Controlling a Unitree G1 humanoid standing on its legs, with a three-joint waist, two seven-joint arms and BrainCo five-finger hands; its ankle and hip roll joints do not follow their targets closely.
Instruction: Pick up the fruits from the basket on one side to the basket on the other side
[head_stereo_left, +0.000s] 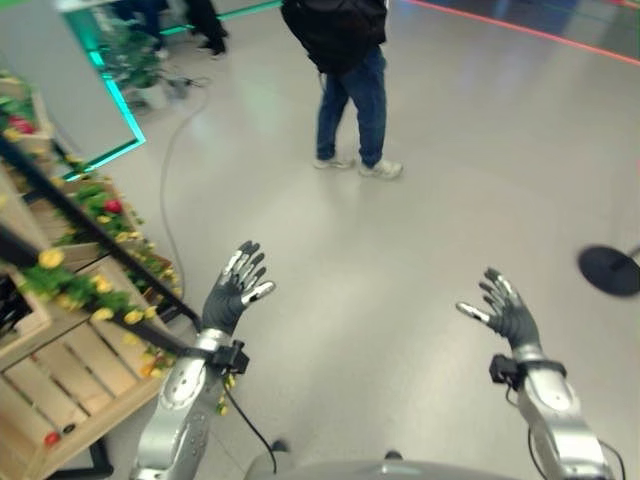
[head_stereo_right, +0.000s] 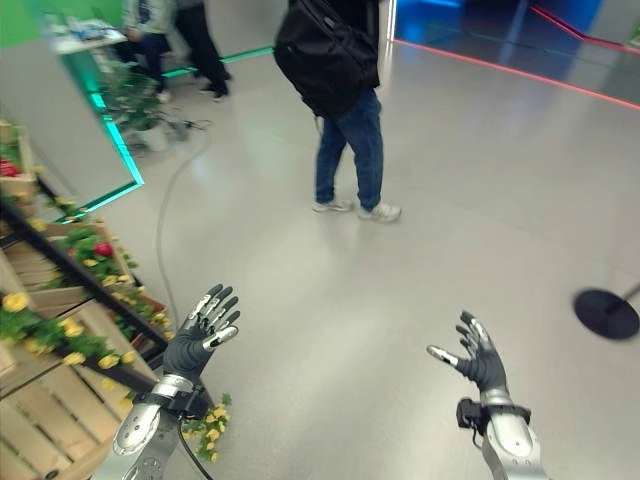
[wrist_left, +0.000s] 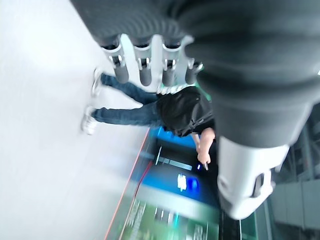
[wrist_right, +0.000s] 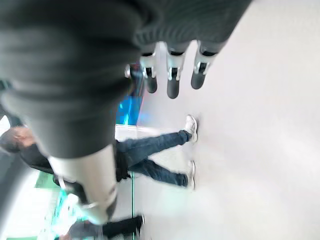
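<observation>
Both arms up in front of me, forearms reaching forward and apart, well clear of each other. Left hand (head_stereo_left: 234, 295) raised with the palm side turned inward — fingers (head_stereo_left: 243, 262) straight and fanned, thumb out to the side, nothing in it. My left wrist view shows the same: fingers in an even straight row past the ribbed cover. Right hand (head_stereo_left: 508, 312) held at about the same height, also spread — fingers (head_stereo_left: 497, 285) extended, thumb pointing toward the left hand, holding nothing. Right wrist view confirms straight fingers (wrist_right: 172, 80). Dark ribbed covers sit over both wrists.
</observation>
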